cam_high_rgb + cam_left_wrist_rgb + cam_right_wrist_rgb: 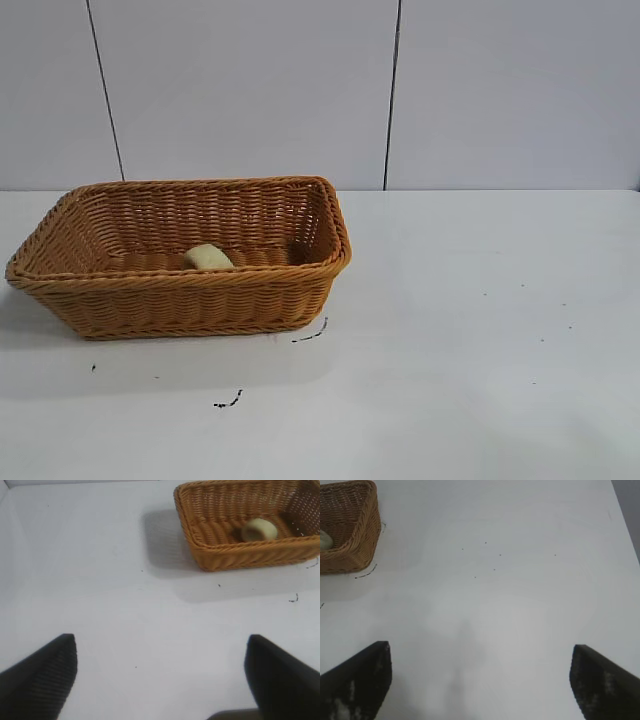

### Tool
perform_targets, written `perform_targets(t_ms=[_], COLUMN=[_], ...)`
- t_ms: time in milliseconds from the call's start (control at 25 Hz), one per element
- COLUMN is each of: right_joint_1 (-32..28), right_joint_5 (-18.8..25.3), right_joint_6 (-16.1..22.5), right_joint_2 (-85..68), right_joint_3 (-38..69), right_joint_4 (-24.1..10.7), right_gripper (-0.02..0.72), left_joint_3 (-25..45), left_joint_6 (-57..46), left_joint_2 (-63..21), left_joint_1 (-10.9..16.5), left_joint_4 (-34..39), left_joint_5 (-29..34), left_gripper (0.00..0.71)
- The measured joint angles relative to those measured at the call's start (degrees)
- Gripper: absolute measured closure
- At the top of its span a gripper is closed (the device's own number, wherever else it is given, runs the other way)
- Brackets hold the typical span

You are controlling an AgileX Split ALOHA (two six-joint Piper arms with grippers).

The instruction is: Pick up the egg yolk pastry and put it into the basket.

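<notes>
The egg yolk pastry (208, 257) is lying on the floor of the wicker basket (180, 300), tilted on its edge, so by the look of things the placing step is done and only the pull-away is in hand.

The right gripper (480, 680) is hanging over bare white table (480, 330) with its jaws spread wide and nothing between them. The basket is sitting well ahead of it and off to one side, only its corner showing, with the pastry just inside that corner.

The left gripper (160, 675) is likewise standing wide and empty over the table. The basket is lying well ahead of it and off to one side, with the pastry plain inside.

Neither gripper is showing in the exterior view. The next move calls for little: both arms parking clear, without brushing the basket's braided rim.
</notes>
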Motion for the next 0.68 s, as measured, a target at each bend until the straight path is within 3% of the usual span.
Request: perform_targets(t_ms=[680], right_joint_1=[0.0], right_joint_5=[0.1], right_joint_6=[0.2], right_joint_2=[-3.8], right_joint_3=[0.0], right_joint_4=[-0.1], right_gripper=[0.008], left_joint_3=[0.0], left_joint_6=[0.0], left_joint_2=[0.0], left_joint_1=[0.0], left_joint_4=[0.0], left_joint_5=[0.0], left_gripper=[0.017])
